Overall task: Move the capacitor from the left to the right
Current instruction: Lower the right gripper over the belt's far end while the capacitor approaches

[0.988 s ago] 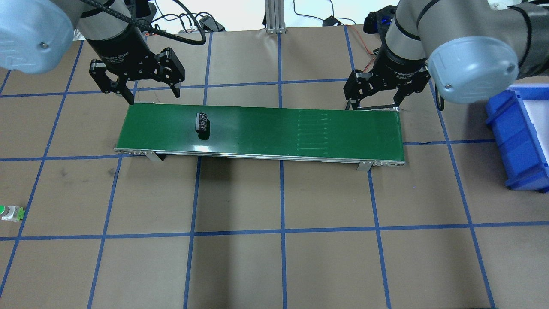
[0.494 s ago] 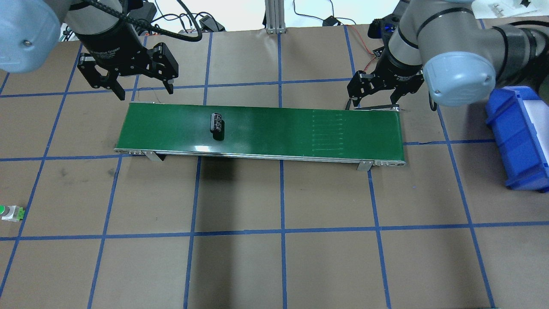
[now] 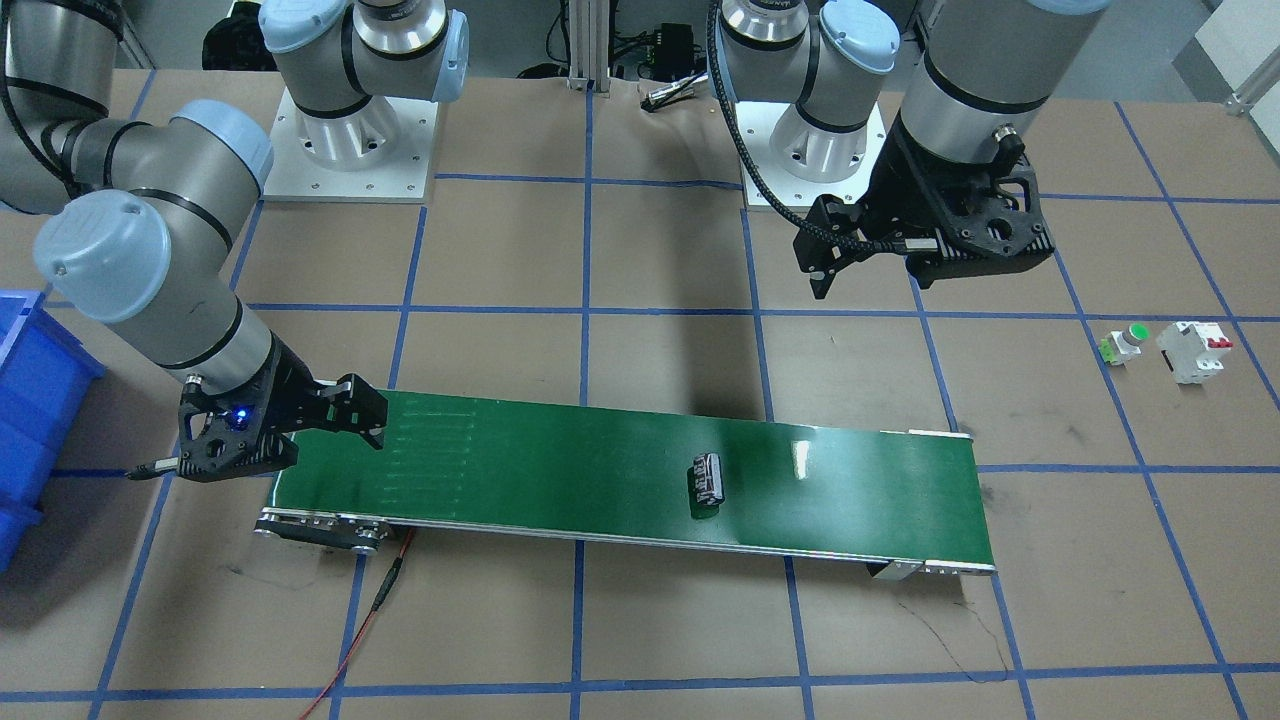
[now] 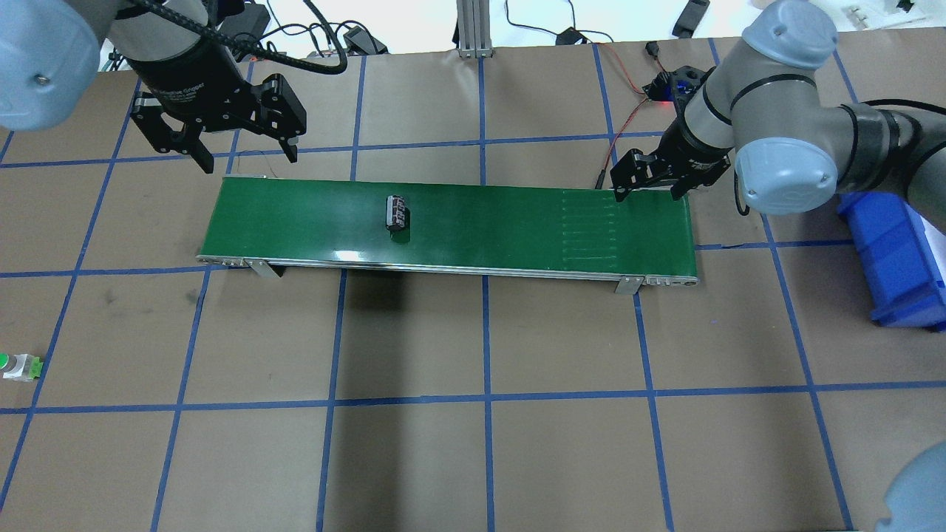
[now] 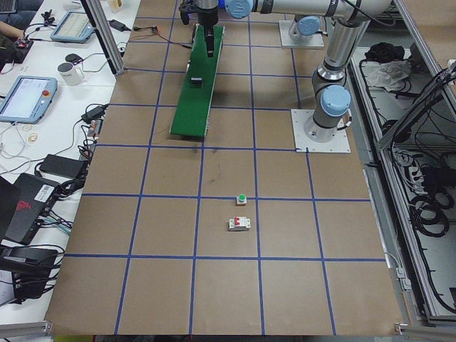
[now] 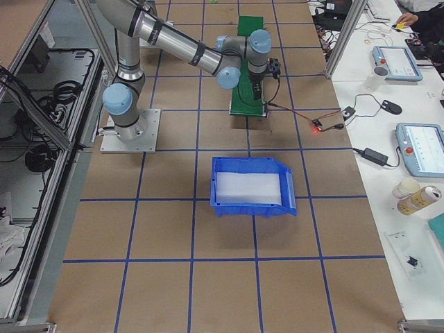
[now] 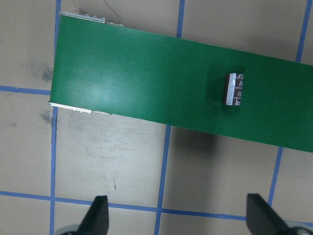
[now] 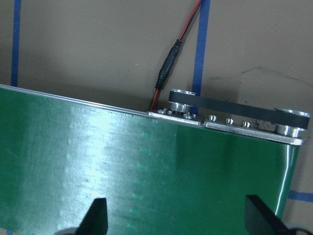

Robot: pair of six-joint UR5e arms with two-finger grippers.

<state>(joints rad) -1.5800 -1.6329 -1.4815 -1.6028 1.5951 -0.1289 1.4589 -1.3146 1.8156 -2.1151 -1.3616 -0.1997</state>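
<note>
The capacitor (image 4: 397,212), a small black cylinder with whitish markings, lies on its side on the green conveyor belt (image 4: 517,222), left of the belt's middle. It also shows in the front view (image 3: 707,478) and the left wrist view (image 7: 234,88). My left gripper (image 4: 247,155) is open and empty, hovering behind the belt's left end, apart from the capacitor. My right gripper (image 4: 647,192) is open and empty, low over the belt's far right corner. The right wrist view shows the belt (image 8: 146,171) and its end roller below the open fingers.
A blue bin (image 4: 894,244) stands on the table right of the belt. A green-capped push button (image 3: 1125,343) and a white breaker with red switches (image 3: 1192,350) lie far to my left. A red wire (image 3: 370,610) runs from the belt's right end.
The capacitor has travelled to the right along the belt. My right gripper has shifted right and down to the belt's right end. My left gripper has drawn back and left.
</note>
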